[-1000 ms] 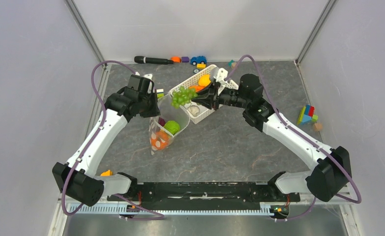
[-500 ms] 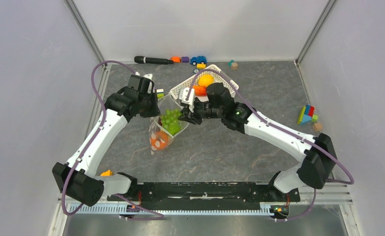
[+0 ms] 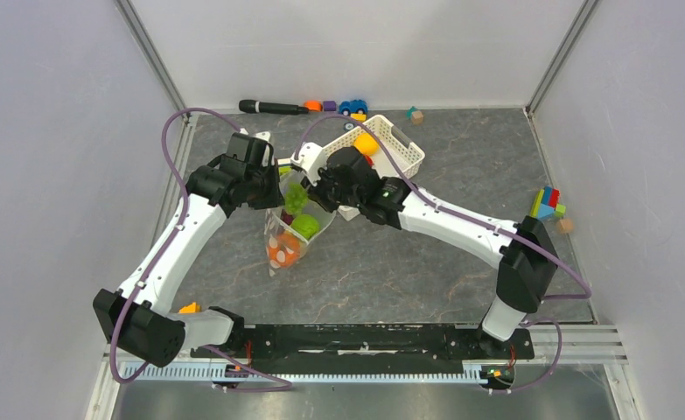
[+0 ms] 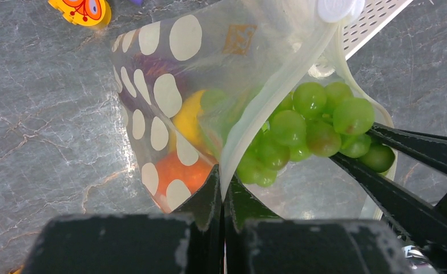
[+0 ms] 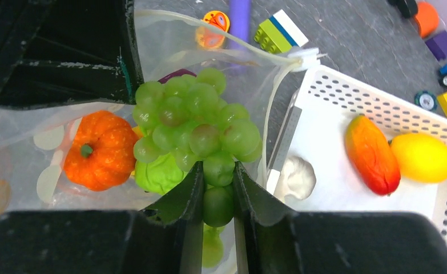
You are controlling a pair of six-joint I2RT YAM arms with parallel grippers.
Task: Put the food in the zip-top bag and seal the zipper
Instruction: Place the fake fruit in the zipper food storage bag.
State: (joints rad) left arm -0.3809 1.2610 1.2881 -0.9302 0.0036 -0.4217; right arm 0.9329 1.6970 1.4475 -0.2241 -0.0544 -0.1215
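Observation:
The dotted clear zip-top bag (image 3: 288, 234) hangs open, its mouth edge with the zipper (image 4: 269, 97) pinched in my shut left gripper (image 4: 223, 188). My right gripper (image 5: 217, 191) is shut on the green grapes (image 5: 195, 127) and holds them over the bag's mouth (image 3: 297, 198). Inside the bag lie an orange pumpkin (image 5: 92, 151), a light green piece (image 5: 155, 174), a yellow piece (image 4: 188, 119) and a purple piece (image 4: 152, 63). In the white basket (image 3: 400, 157) lie a red-orange fruit (image 5: 371, 154), a yellow lemon (image 5: 423, 157) and a white garlic piece (image 5: 297, 178).
Along the back wall lie a black microphone (image 3: 271, 107), small blocks and a blue toy car (image 3: 352, 106). Coloured blocks (image 3: 546, 205) stand at the right. A green-and-white brick (image 5: 279, 32) and an orange disc (image 5: 214, 28) lie behind the bag.
My right gripper has carried the grapes left from the basket to over the bag's mouth. The left gripper has kept still, holding the bag open.

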